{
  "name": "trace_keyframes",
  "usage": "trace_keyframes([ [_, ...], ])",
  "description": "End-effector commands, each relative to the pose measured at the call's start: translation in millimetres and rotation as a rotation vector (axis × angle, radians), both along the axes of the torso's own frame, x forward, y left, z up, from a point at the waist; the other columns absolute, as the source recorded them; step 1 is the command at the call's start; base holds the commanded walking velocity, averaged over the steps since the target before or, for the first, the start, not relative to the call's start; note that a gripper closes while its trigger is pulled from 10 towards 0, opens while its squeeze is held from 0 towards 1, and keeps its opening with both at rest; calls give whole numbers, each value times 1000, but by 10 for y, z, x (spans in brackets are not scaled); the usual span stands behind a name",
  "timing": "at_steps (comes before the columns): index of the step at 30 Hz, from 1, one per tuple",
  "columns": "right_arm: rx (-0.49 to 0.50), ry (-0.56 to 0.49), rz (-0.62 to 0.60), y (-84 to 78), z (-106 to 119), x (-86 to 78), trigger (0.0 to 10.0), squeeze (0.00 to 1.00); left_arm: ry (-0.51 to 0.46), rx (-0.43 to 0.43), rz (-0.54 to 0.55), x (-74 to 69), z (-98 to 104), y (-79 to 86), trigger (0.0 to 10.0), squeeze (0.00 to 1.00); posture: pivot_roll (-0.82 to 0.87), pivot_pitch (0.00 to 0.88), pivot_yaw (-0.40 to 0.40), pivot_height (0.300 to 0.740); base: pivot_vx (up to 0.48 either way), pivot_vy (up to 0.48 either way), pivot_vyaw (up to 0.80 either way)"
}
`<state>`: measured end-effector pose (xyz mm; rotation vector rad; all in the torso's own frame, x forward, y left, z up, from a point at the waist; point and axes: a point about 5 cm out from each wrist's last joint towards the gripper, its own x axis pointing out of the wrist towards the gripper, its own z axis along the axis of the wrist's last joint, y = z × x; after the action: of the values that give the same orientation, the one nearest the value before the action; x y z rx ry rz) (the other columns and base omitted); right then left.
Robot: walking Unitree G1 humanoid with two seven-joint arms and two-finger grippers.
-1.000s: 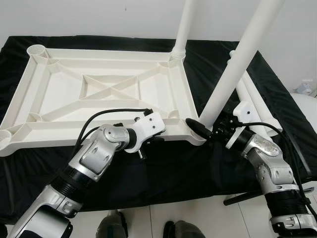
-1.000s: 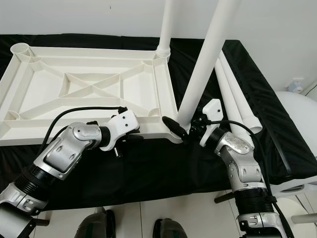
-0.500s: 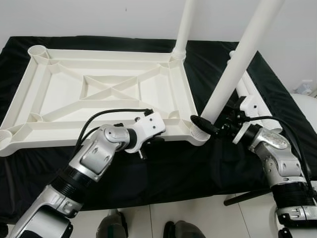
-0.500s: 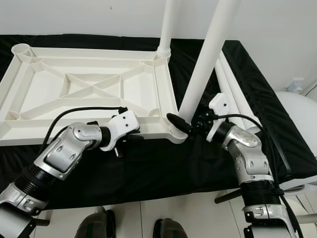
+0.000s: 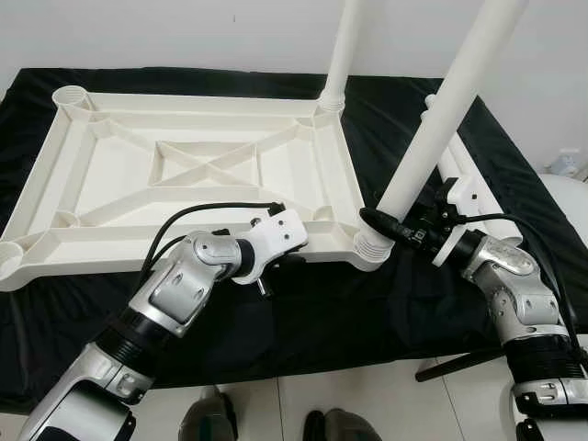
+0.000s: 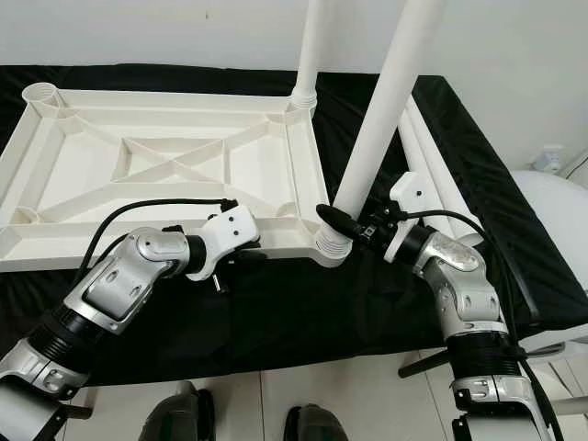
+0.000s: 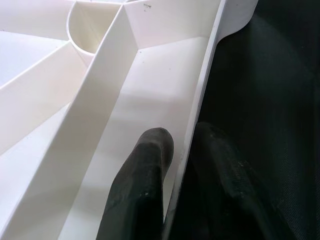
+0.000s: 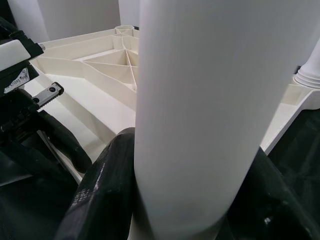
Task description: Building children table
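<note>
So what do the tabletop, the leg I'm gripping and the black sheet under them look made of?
Tabletop: likely moulded plastic, matt off-white, with cast ribs and corner sockets.
Leg: seemingly the same plastic, a smooth tube with a ringed foot.
Black sheet: looks like thin fabric, matt and creased.

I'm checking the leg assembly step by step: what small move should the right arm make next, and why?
Probably press or twist the near leg further into the tabletop's corner socket. The right tool grips that leg just above the socket, where its base already sits, while the left tool clamps the tabletop rim steady.
</note>
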<state>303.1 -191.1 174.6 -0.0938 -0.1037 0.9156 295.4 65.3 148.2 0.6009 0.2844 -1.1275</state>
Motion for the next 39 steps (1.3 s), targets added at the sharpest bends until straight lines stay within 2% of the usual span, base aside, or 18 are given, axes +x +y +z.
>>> trace_keyframes([
  [1, -33, -4, 30, 14, -23, -38, 10000, 0, -72, -26, -33, 11, 146, -70, 10000, 0, 11, 83, -31, 740, 0, 0, 0],
  [8, 0, 16, 1, 132, -87, -94, 10000, 0, -71, -31, -29, 16, 153, -75, 10000, 0, 11, 88, -33, 740, 0, 0, 0],
  [18, 56, -24, -54, 335, -91, -187, 10000, 0, -65, -41, -27, 14, 167, -94, 10000, 0, 10, 95, -31, 740, 0, 0, 0],
  [23, 68, -25, -67, 367, -98, -207, 10000, 0, -63, -42, -28, 14, 169, -95, 10000, 0, 9, 96, -30, 740, 0, 0, 0],
  [39, 107, 22, -287, 550, -175, -210, 10000, 0, -59, -45, -27, 6, 192, -112, 10000, 0, 15, 103, -32, 740, 0, 0, 0],
])
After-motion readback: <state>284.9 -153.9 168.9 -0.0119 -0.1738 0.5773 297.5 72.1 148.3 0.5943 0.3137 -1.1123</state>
